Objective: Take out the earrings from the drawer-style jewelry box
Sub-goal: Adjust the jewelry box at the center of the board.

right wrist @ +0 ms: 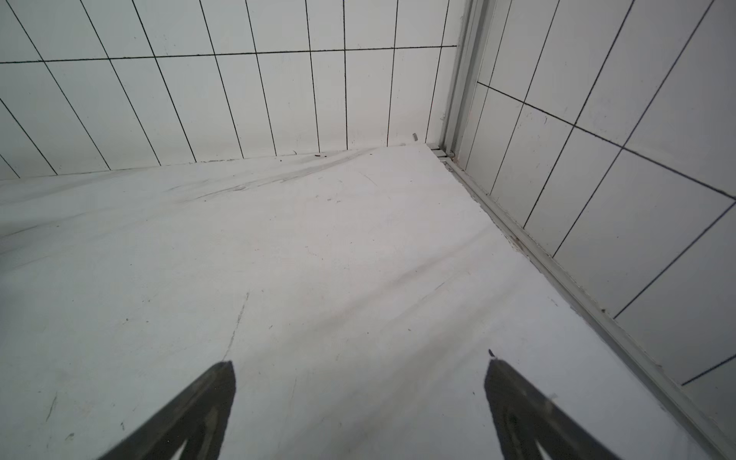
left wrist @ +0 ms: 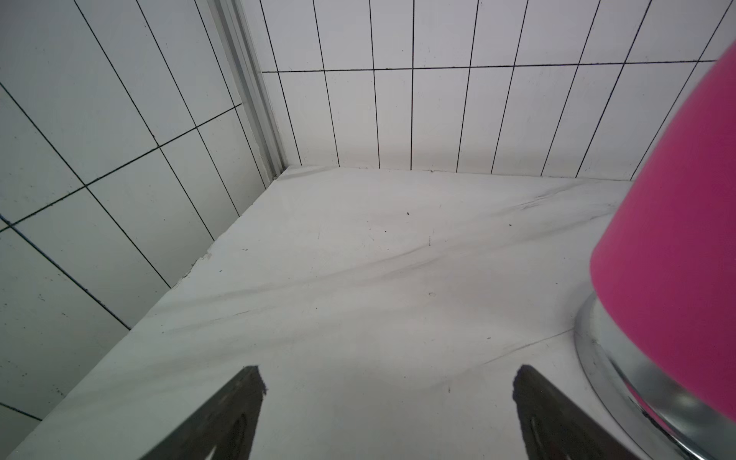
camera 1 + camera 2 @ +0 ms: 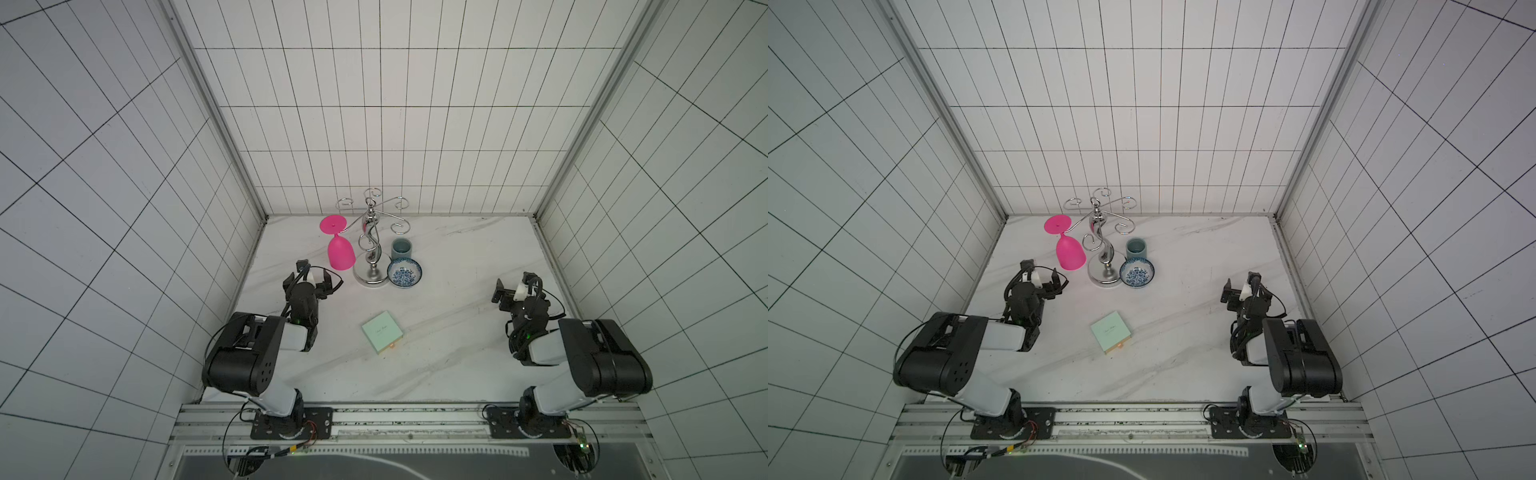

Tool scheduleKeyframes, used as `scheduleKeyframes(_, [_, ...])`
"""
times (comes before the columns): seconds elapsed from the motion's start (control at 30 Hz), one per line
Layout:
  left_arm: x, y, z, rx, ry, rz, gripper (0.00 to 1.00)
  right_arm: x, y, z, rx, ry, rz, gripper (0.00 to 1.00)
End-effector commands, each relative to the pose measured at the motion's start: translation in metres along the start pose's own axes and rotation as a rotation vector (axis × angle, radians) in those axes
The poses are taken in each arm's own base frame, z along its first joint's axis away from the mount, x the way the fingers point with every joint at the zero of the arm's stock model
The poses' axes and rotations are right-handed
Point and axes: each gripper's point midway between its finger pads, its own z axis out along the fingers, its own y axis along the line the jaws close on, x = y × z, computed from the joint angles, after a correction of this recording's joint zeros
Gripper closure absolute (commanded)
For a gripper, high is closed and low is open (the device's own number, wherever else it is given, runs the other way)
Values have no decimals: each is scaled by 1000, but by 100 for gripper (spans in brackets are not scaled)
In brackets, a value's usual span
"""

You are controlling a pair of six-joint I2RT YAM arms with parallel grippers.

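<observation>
The drawer-style jewelry box (image 3: 382,331) (image 3: 1111,331) lies flat on the marble table, mid-way between my two arms, mint-green lid up. Its tan pull tab (image 3: 392,345) points toward the near right, and the drawer looks pushed in. The earrings are hidden. My left gripper (image 3: 314,272) (image 3: 1042,274) (image 2: 389,372) is open and empty, left of and behind the box, near the pink goblet. My right gripper (image 3: 514,284) (image 3: 1241,284) (image 1: 360,365) is open and empty, far to the right of the box, over bare table.
A chrome hanger stand (image 3: 372,249) stands at the back, with a pink goblet (image 3: 340,251) (image 2: 677,239) hanging upside-down from it. A grey-blue cup (image 3: 401,249) and a blue-and-white bowl (image 3: 404,273) sit beside its base (image 2: 621,370). Tiled walls enclose three sides.
</observation>
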Motion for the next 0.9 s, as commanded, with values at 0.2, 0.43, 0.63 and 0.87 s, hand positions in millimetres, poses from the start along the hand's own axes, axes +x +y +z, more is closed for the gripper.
scheduleKeyframes(0.2, [-15,0,1,4,-39,-1,2,-28,1,11,-3,-78,2,1])
scheduleKeyframes(0.43, [-15,-1,1,5,-39,-1,2,-28,1,11,-3,-77,2,1])
scheduleKeyframes(0.63, [-15,-1,1,4,-39,-1,2,-28,1,11,-2,-77,2,1])
scheduleKeyframes(0.87, [-59,6,-24,-77,-127,2,2,-56,-13,0,91,-101,32,1])
